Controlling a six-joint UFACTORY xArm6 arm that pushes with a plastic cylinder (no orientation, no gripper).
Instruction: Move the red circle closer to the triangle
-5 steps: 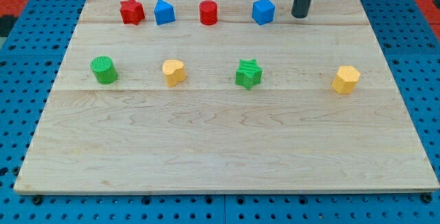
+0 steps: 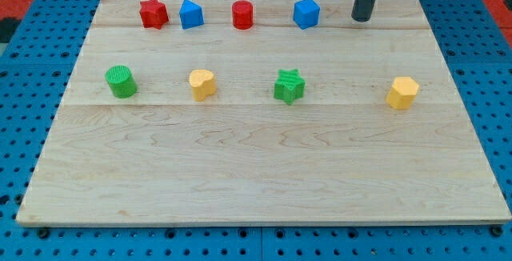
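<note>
The red circle (image 2: pixel 242 14) stands in the top row of the wooden board (image 2: pixel 256 173). The blue triangle-like block (image 2: pixel 191 14) is just to its left, a small gap apart. My tip (image 2: pixel 362 19) is at the view's top right, well to the right of the red circle, with the blue cube-like block (image 2: pixel 306 13) between them. The tip touches no block.
A red star (image 2: pixel 153 13) sits at the top left. In the middle row are a green cylinder (image 2: pixel 122 81), a yellow heart-like block (image 2: pixel 202 84), a green star (image 2: pixel 290 86) and a yellow hexagon-like block (image 2: pixel 402 93).
My tip has moved a little to the view's right, away from the blue cube-like block. No block has moved.
</note>
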